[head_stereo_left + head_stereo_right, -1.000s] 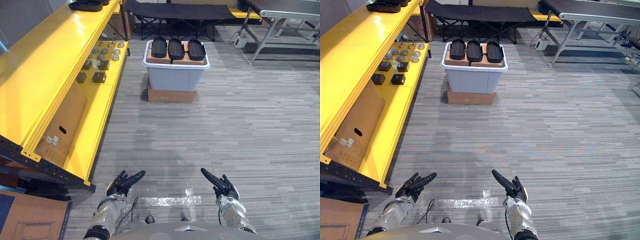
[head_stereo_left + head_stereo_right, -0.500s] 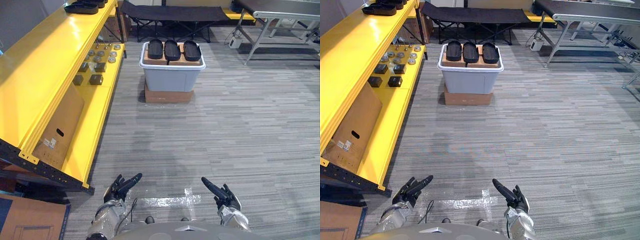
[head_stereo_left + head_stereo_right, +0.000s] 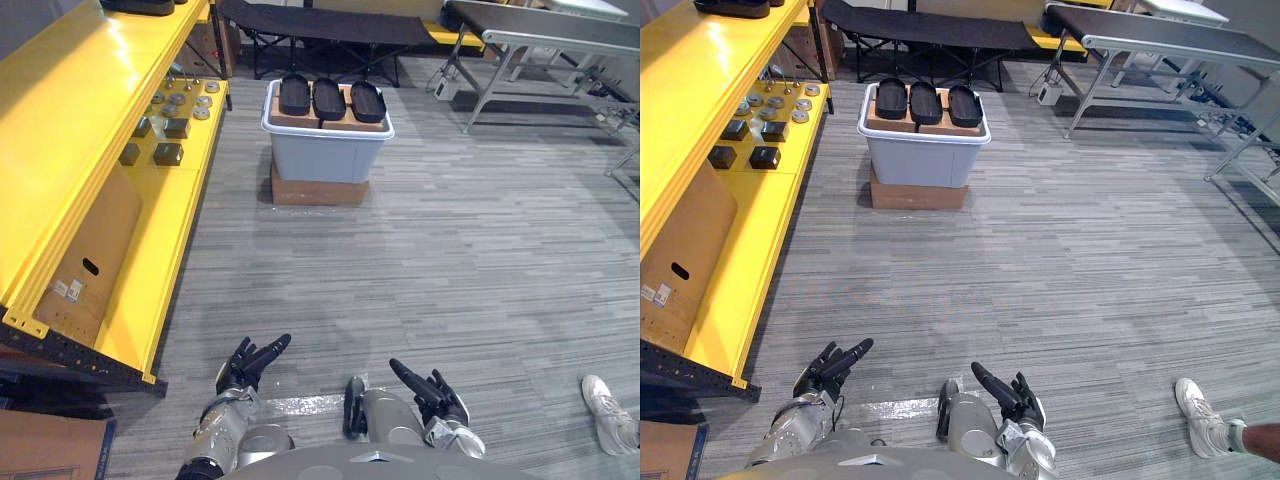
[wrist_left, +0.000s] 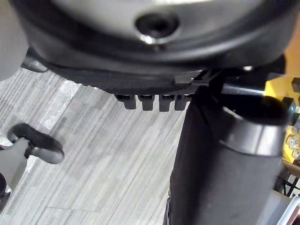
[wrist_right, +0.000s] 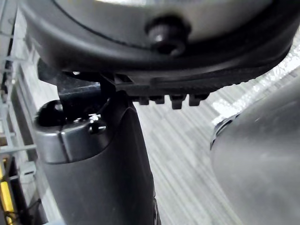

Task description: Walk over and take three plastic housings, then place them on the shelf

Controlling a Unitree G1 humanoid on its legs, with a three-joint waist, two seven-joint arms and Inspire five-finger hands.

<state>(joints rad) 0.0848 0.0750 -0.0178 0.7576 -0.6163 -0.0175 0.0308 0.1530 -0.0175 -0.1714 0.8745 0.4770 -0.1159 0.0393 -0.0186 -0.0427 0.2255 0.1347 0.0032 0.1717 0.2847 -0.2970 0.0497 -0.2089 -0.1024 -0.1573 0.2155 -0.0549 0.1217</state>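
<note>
Straight ahead at 12 o'clock, well apart from the robot, the three plastic housings lie side by side in a row – black, oval, open side up – on brown cardboard that tops a grey bin. The bin stands on a flat cardboard box on the grey striped floor. The yellow shelf runs along the robot's left, from 9 to 11 o'clock; its lower level carries small dark blocks and round metal parts, with a cardboard sheet leaning nearer by, and a dark item sits on its top level. Both hands hang low in front of the body – the left hand at 7 o'clock and the right hand at 5 o'clock – each with fingers stretched forward, spread apart, holding nothing. A black folding cot stands beyond the bin, a metal table at 1 o'clock, and a person's white shoe at 4 o'clock
</note>
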